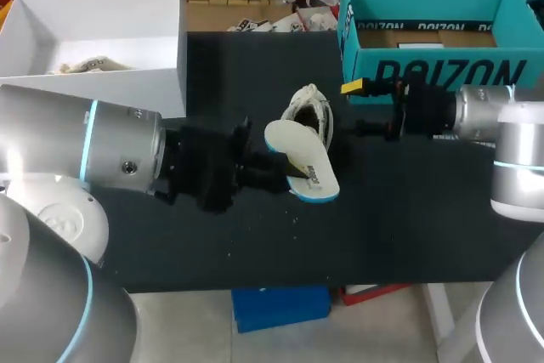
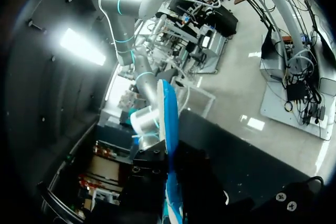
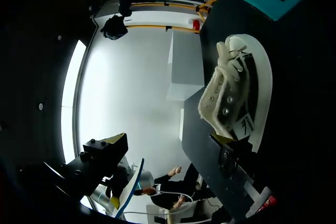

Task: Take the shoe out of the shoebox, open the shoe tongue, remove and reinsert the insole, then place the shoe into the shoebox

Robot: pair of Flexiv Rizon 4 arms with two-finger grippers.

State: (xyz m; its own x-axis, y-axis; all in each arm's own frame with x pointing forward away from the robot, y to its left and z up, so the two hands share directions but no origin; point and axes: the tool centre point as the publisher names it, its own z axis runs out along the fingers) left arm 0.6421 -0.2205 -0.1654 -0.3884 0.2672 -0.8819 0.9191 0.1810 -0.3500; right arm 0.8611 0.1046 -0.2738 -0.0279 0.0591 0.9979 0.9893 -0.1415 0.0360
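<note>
A white canvas shoe [image 1: 308,112] stands upright in the middle of the black table. Just in front of it, my left gripper [image 1: 289,172] is shut on a white insole [image 1: 303,157] with a blue edge, held flat above the table. In the left wrist view the insole [image 2: 169,124] shows edge-on between the dark fingers. My right gripper [image 1: 359,110] stands open right of the shoe, nothing between its fingers. In the right wrist view the shoe [image 3: 228,90] is ahead, with the insole [image 3: 262,72] off at the lower left. The teal shoebox [image 1: 425,65] stands open at the back right.
A white open box [image 1: 102,82] with another off-white shoe inside stands at the back left. Bare black tabletop [image 1: 408,227] stretches along the front and to the right of the shoe.
</note>
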